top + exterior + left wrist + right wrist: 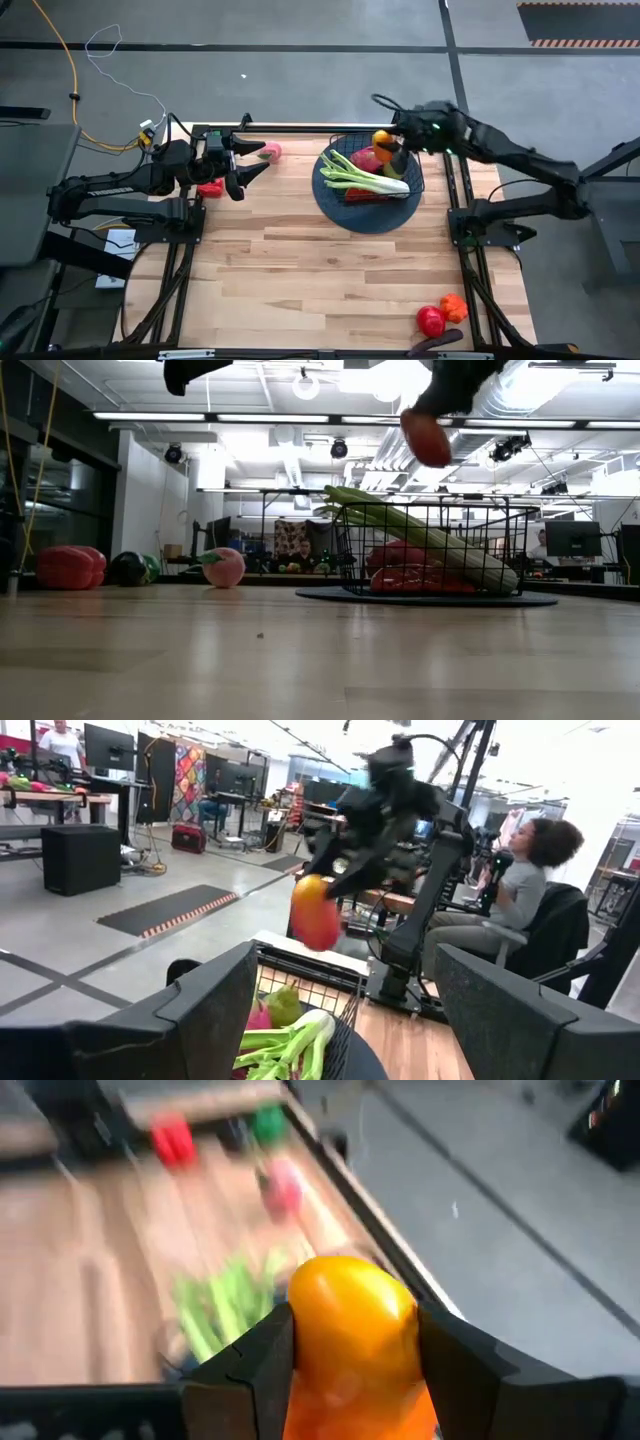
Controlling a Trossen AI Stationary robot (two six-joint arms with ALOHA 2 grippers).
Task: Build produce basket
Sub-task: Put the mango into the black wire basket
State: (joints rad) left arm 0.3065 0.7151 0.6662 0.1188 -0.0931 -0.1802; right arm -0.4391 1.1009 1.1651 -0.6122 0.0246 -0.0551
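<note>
The black wire basket stands on its dark round base at the table's far right; it also shows in the low view. Pale green celery lies slanting in it over red pieces. My right gripper hangs above the basket's far side, shut on an orange-red fruit. My left gripper is open and raised at the far left, above a pink peach and a red pepper resting on the table. My right gripper pinches the orange-red fruit between its two fingers, one on each flank. The fruit's rounded end pokes out past the fingertips. It is lifted clear, hanging above the basket.
A red tomato, an orange piece and a dark eggplant lie at the near right corner. A dark green piece sits by the red pepper. Bare wood fills the middle. A person sits beyond the table.
</note>
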